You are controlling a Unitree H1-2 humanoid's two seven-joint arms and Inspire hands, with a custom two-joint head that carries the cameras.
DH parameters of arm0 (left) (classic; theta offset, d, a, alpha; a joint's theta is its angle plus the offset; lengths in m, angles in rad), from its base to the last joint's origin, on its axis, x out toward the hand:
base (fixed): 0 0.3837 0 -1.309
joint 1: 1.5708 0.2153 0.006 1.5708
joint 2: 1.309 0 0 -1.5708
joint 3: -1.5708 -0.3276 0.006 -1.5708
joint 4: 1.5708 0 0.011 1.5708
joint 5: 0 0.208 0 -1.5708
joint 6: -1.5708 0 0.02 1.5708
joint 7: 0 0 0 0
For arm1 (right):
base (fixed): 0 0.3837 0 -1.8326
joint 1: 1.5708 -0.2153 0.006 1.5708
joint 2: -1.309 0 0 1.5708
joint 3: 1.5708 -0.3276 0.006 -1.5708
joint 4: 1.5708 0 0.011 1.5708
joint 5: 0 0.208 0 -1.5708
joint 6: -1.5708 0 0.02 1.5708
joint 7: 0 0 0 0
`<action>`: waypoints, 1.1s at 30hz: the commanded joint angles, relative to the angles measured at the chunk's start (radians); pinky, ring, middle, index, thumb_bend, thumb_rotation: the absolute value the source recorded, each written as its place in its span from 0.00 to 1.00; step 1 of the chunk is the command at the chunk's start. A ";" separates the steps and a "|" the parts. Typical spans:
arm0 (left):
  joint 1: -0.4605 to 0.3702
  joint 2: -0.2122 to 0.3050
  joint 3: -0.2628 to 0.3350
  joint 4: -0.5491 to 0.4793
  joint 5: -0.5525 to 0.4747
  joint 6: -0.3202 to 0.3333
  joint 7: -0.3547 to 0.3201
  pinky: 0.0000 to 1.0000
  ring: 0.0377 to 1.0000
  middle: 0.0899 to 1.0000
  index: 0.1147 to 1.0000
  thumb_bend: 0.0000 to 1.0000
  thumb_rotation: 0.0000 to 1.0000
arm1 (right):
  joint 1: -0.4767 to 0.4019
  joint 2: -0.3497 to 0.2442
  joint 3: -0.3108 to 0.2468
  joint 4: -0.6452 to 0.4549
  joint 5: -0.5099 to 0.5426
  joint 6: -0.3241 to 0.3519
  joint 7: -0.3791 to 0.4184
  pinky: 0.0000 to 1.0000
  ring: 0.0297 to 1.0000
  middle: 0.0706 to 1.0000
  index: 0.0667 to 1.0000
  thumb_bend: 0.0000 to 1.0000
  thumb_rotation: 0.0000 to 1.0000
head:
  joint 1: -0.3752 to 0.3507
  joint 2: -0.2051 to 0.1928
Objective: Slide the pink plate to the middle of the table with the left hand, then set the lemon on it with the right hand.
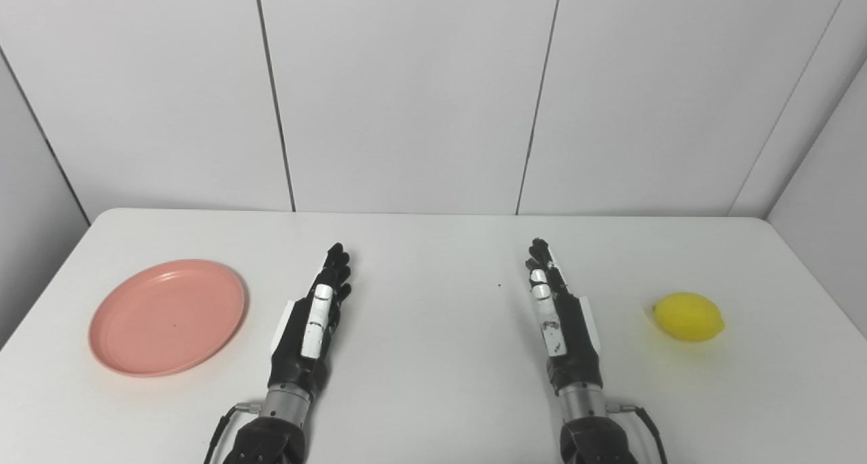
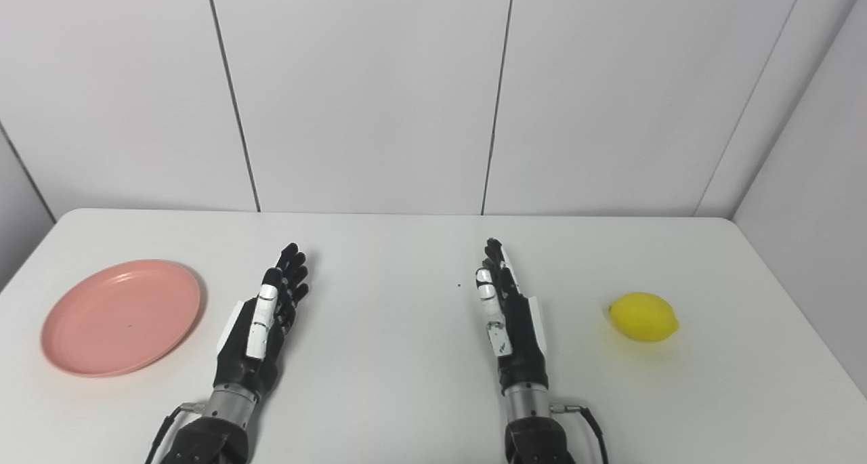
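Both views match: pink plate (image 1: pixel 167 317) near the table's (image 1: pixel 433 396) left edge, lemon (image 1: pixel 688 316) far right; left hand (image 1: pixel 313 325) and right hand (image 1: pixel 561 315) flat, fingers extended, empty, bare tabletop between

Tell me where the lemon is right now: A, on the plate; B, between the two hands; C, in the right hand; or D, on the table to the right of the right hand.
D: the lemon lies on the bare table, apart from the open right hand and far from the empty plate.
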 commanded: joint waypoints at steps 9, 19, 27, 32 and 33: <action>0.005 -0.003 0.001 -0.004 0.003 -0.003 0.003 1.00 1.00 1.00 1.00 0.63 1.00 | -0.001 0.004 0.000 0.006 -0.003 -0.034 -0.006 0.96 0.93 0.94 0.93 0.74 1.00 | 0.005 -0.002; 0.017 -0.041 -0.020 0.002 0.062 -0.026 0.048 1.00 1.00 1.00 1.00 0.61 1.00 | 0.027 -0.023 -0.008 -0.024 0.051 -0.028 0.036 0.98 0.94 0.96 0.95 0.70 1.00 | 0.215 -0.061; 0.006 -0.088 -0.046 0.086 0.131 -0.094 0.100 1.00 1.00 1.00 1.00 0.59 1.00 | 0.064 -0.057 -0.023 -0.066 0.099 -0.026 0.069 1.00 0.97 0.98 0.98 0.63 1.00 | 0.386 -0.139; -0.016 -0.095 -0.048 0.157 0.149 -0.155 0.120 1.00 1.00 1.00 1.00 0.60 1.00 | 0.065 -0.074 -0.025 -0.066 0.109 -0.027 0.074 1.00 0.99 0.99 1.00 0.65 1.00 | 0.429 -0.175; -0.019 -0.097 -0.047 0.166 0.153 -0.166 0.125 1.00 1.00 1.00 1.00 0.59 1.00 | 0.066 -0.075 -0.025 -0.069 0.110 -0.025 0.074 1.00 0.99 0.98 0.99 0.64 1.00 | 0.429 -0.175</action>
